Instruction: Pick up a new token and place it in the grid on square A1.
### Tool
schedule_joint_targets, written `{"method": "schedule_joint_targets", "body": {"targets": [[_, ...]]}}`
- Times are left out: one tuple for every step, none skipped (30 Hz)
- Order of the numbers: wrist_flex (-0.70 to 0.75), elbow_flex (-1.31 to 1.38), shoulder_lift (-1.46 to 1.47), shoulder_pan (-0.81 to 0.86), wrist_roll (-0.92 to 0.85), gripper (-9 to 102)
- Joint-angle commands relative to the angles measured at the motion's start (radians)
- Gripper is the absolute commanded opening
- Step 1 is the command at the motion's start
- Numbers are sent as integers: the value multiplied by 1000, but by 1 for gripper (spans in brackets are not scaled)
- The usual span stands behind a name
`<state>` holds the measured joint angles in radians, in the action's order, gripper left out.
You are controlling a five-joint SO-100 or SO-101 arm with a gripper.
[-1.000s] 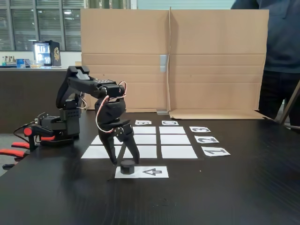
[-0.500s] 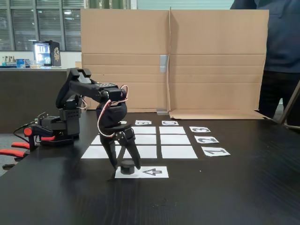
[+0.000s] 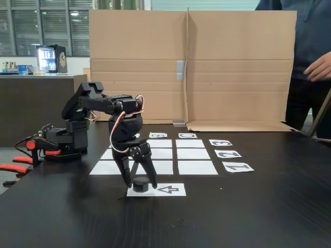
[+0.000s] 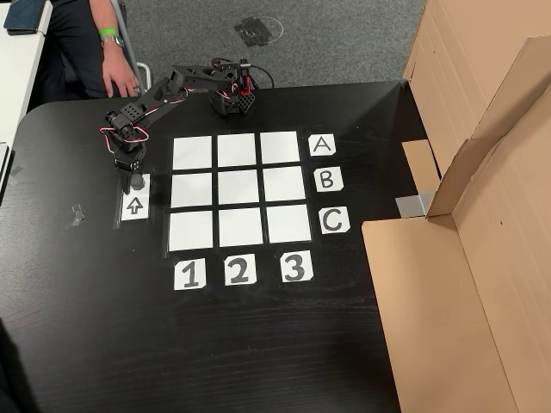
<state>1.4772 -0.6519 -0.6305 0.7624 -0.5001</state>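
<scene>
Black table: claw has sunk lower, straddling the token.

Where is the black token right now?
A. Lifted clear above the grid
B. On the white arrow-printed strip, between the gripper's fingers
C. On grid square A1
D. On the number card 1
B: in the fixed view the token sits on the arrow-printed strip, with the gripper lowered around it.

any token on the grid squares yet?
No. In the other view all nine white squares of the grid are bare; the token sits on the arrow strip, under the gripper.
</scene>
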Motion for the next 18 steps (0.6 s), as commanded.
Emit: {"method": "schedule_joint_targets", "body": {"targets": [[5,34,-5,-11,-11,31],[6,34,-5,-12,-11,31],[8,34,-5,-15,-12,31],[9,34,-5,-17,-12,31],[14,34,-6,-18,-12,31],[18,34,-8,-18,-12,31],[25,34,-9,-20,-14,31],[32,34,-11,-20,-17,31],[38,34,-14,-20,-18,31],[44,34,-17,-20,-18,31],[46,34,-21,-20,-18,31],[48,34,-25,-18,-18,31],[48,34,-28,-17,-18,31],[49,34,-29,-17,-18,31],[52,34,-31,-17,-18,31],[55,34,-34,-18,-18,31],[55,34,-34,-18,-18,31],[55,34,-35,-18,-18,31]]}}
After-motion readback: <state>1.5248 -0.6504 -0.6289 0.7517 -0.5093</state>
